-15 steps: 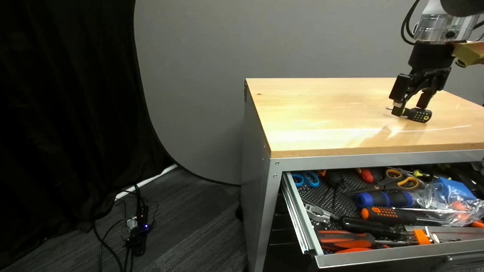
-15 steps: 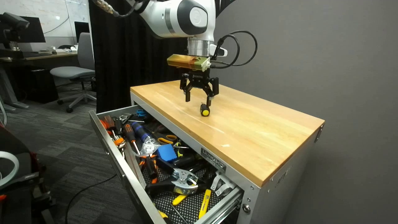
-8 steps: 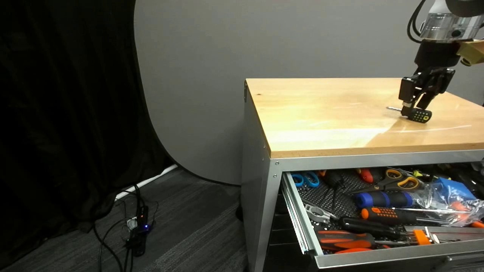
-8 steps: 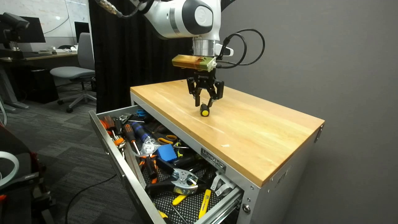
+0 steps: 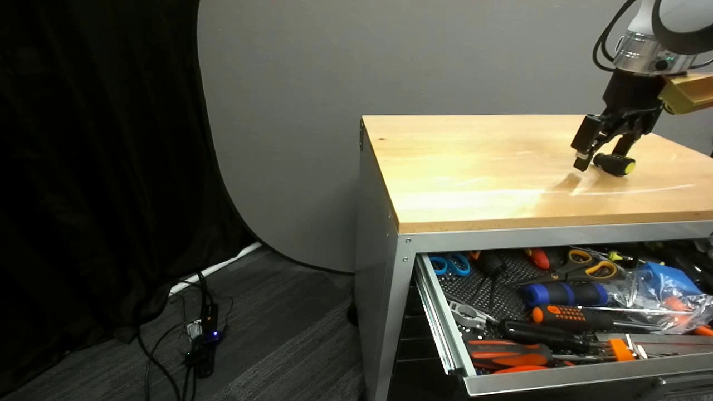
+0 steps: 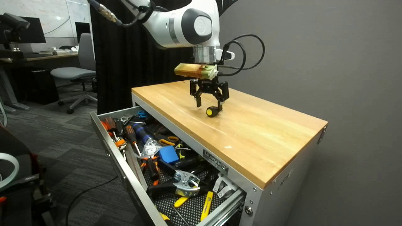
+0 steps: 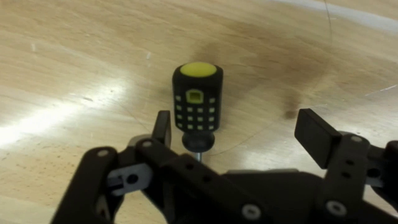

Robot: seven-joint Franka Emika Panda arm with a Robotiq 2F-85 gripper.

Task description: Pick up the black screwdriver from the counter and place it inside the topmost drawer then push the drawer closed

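The stubby black screwdriver (image 5: 614,165), with a yellow cap at its handle end, lies on the wooden counter (image 5: 473,167). It also shows in an exterior view (image 6: 212,111) and the wrist view (image 7: 198,102). My gripper (image 7: 238,132) is open low over the counter, its fingers around the screwdriver. In the wrist view the handle is close to the left finger, with a small gap, and far from the right finger. The gripper shows in both exterior views (image 5: 601,156) (image 6: 209,104). Most of the thin shaft is hidden behind the gripper. The topmost drawer (image 5: 445,317) is pulled open.
The drawer's front rim (image 6: 129,171) juts out below the counter. Inside lie several tools, such as an orange-and-black screwdriver (image 6: 131,133), a blue block (image 6: 168,153), a large clamp (image 6: 187,182) and blue-handled scissors (image 5: 458,264). A grey wall stands behind the counter.
My gripper moved and partly closed at the screwdriver, then opened again. The screwdriver has turned and shifted slightly on the counter. The drawer has not moved.
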